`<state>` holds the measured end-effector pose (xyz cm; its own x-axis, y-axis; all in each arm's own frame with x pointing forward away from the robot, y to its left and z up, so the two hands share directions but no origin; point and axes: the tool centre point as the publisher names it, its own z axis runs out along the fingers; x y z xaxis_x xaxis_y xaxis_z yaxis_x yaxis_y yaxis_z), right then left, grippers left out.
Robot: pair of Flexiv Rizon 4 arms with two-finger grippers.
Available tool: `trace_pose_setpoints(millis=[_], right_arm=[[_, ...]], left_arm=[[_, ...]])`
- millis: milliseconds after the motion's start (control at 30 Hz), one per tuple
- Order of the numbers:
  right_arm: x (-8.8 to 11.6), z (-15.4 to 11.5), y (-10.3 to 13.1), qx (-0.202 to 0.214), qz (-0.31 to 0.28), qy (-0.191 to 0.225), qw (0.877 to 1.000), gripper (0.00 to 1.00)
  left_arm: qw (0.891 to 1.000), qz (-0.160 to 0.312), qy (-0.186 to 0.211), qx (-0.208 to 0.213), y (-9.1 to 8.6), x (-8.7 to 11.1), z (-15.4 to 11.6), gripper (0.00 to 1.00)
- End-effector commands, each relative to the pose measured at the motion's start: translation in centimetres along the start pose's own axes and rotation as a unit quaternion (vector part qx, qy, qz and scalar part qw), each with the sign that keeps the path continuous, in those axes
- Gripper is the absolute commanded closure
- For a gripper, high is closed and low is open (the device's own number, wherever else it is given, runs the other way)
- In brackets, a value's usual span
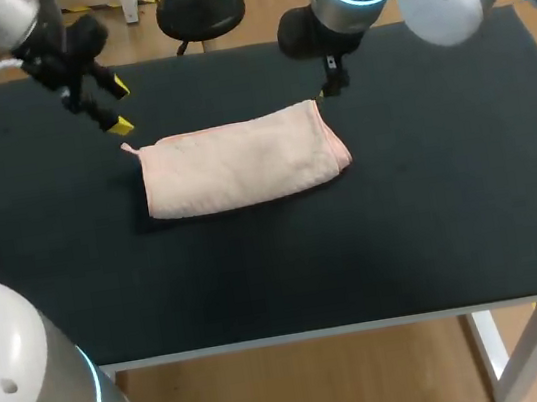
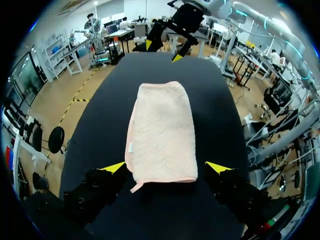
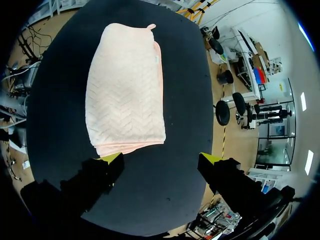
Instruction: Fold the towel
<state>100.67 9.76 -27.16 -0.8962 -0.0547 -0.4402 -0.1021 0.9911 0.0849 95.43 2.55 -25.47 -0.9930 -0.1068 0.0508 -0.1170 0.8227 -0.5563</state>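
The pink towel [image 1: 243, 162] lies flat on the black table [image 1: 448, 184], a little left of its middle, as a long rectangle that is already doubled over: stacked edges show at its right end, and a small hanging loop [image 1: 126, 147] sticks out at the left end. Each arm is stationed at one short end, which reads as a deliberate, mirrored arrangement. The left gripper [image 1: 120, 107] hangs above and just beyond the loop end, with its fingers spread wide and nothing between them. In its own wrist view the two yellow tips stand about as far apart as the towel is wide, a spread that would suit taking that whole edge. The right gripper [image 3: 160, 159] hovers over the opposite end, fingers likewise wide and empty, with one tip near a corner of the towel and the other out over bare table. Neither touches the cloth. Judging by this placement, the arms are either set to carry one end across to the other for another fold, or they are clear of a finished one; I cannot tell which.
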Motion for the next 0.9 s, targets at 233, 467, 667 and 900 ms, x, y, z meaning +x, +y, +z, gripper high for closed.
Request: trace_pose_setpoints(millis=[233,467,667,900], right_arm=[[0.8,-1.7,0.2,0.020,-0.121,0.003,0.992,0.00],[-0.5,-1.8,-0.7,0.012,-0.041,0.011,0.999,0.00],[-0.8,-1.7,-3.0,-0.109,0.316,0.129,0.934,0.00],[0.7,-1.1,-2.9,-0.177,0.500,0.171,0.830,0.00]], left_arm=[[0.996,0.010,-0.002,0.089,0.5,0.7,-0.1,0.00],[0.996,0.010,-0.002,0.089,0.5,0.7,-0.1,0.00],[0.996,0.010,-0.002,0.089,0.5,0.7,-0.1,0.00],[0.996,0.010,-0.002,0.089,0.5,0.7,-0.1,0.00]])
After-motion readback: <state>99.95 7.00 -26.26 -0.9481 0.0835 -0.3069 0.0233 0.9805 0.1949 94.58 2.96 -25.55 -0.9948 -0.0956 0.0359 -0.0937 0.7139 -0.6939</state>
